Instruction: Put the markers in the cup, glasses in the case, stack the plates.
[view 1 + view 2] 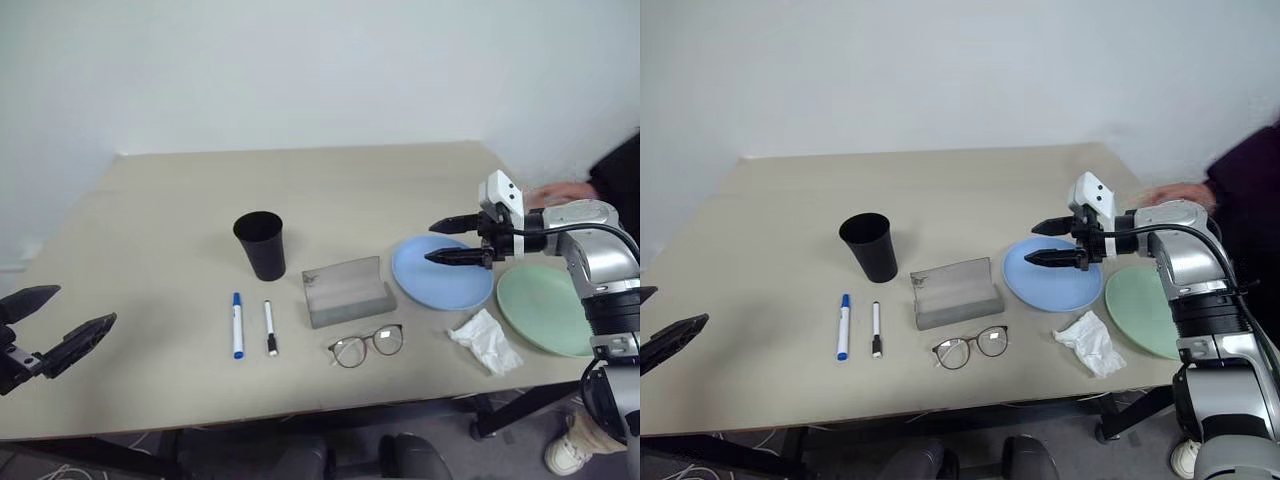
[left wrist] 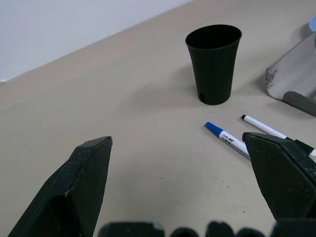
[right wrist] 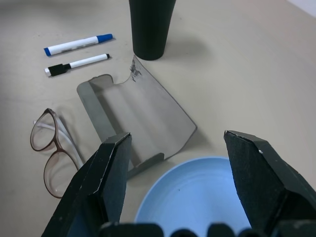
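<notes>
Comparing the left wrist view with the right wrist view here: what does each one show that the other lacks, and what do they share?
Left wrist view alone: the open left gripper, empty above bare table, and the cup's open rim. Right wrist view alone: the glasses lying beside the case, the blue plate beneath the open, empty right gripper, and the case's whole open lid. Both share the black cup, the blue-capped marker, the black-capped marker and at least part of the open case.
</notes>
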`<move>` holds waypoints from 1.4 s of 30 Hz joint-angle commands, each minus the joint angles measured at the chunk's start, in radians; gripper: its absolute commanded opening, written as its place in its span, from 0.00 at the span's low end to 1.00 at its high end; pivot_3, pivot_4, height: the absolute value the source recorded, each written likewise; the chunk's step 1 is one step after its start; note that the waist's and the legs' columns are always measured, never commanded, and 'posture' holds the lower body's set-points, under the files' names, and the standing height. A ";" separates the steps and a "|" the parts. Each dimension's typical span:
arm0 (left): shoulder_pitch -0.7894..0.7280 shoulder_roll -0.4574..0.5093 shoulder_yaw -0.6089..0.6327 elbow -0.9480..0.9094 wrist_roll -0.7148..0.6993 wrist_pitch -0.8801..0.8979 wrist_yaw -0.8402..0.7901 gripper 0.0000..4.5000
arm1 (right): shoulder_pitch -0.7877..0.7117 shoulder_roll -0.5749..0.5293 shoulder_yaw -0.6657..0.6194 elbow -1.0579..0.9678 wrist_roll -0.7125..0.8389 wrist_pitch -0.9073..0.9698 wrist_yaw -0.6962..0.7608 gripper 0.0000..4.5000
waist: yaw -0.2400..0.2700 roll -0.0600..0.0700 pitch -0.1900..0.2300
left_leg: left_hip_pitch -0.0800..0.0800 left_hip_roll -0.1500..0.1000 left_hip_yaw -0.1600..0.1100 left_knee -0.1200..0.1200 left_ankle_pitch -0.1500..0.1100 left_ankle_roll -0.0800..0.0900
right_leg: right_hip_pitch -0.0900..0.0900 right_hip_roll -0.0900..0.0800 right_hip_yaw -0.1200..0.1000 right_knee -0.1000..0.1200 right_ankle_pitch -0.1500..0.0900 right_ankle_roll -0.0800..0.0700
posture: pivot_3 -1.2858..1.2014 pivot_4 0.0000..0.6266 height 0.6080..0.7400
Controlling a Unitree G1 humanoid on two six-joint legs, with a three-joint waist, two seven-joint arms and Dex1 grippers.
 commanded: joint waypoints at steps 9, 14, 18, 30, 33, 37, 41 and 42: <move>-0.037 0.045 -0.062 0.060 0.009 -0.049 -0.038 1.00 | 0.010 -0.046 -0.031 -0.026 0.006 0.005 -0.004 0.72 | 0.000 0.000 0.000 | 0.000 0.002 0.004 0.000 0.000 0.000 | -0.001 0.000 0.000 0.000 0.000 0.000 | 0.52 0.00 0.98; -0.130 0.067 -0.167 0.091 0.027 -0.076 -0.023 1.00 | 0.023 -0.078 -0.051 -0.020 0.002 -0.012 -0.026 0.72 | 0.001 0.000 0.000 | 0.000 0.003 0.008 0.001 0.000 0.000 | -0.002 0.000 0.000 0.000 0.000 0.000 | 0.52 0.00 0.98; -0.173 0.083 -0.213 0.100 0.032 -0.084 -0.036 1.00 | 0.036 -0.098 -0.062 -0.028 0.007 -0.009 -0.037 0.72 | -0.001 -0.001 0.000 | 0.000 0.009 0.019 0.002 -0.001 0.002 | -0.003 -0.001 0.000 0.000 0.000 0.000 | 0.52 0.00 0.98; -0.233 0.091 -0.303 0.121 0.056 -0.144 -0.077 1.00 | 0.133 -0.200 -0.052 -0.048 -0.047 -0.001 -0.078 0.72 | 0.000 -0.001 0.000 | 0.000 0.014 0.028 0.004 -0.002 0.002 | -0.007 0.000 0.000 0.000 0.003 -0.005 | 0.52 0.00 0.98; -0.237 0.083 -0.324 0.119 0.059 -0.155 -0.077 1.00 | 0.179 -0.237 -0.039 -0.059 -0.084 -0.003 -0.091 0.72 | 0.004 -0.001 0.000 | 0.000 0.015 0.028 0.005 -0.002 0.003 | -0.006 -0.001 -0.001 0.000 0.003 -0.005 | 0.52 0.00 0.98; -0.243 0.071 -0.347 0.120 0.065 -0.167 -0.072 1.00 | 0.229 -0.265 -0.030 -0.066 -0.127 -0.003 -0.125 0.72 | 0.004 -0.001 0.000 | -0.001 0.016 0.029 0.007 -0.002 0.003 | -0.006 -0.001 -0.001 0.000 0.003 -0.005 | 0.52 0.00 0.98; -0.245 0.062 -0.360 0.116 0.068 -0.172 -0.067 1.00 | 0.272 -0.279 -0.015 -0.065 -0.162 0.011 -0.158 0.72 | 0.004 -0.001 0.000 | -0.001 0.019 0.033 0.009 -0.002 0.003 | -0.007 -0.001 -0.002 -0.001 0.003 -0.005 | 0.52 0.00 0.98; -0.244 0.059 -0.362 0.114 0.069 -0.174 -0.066 1.00 | 0.282 -0.280 -0.011 -0.069 -0.167 0.021 -0.164 0.72 | 0.004 -0.001 0.000 | -0.001 0.019 0.035 0.009 -0.002 0.003 | -0.007 -0.001 -0.002 -0.001 0.003 -0.005 | 0.52 0.00 0.98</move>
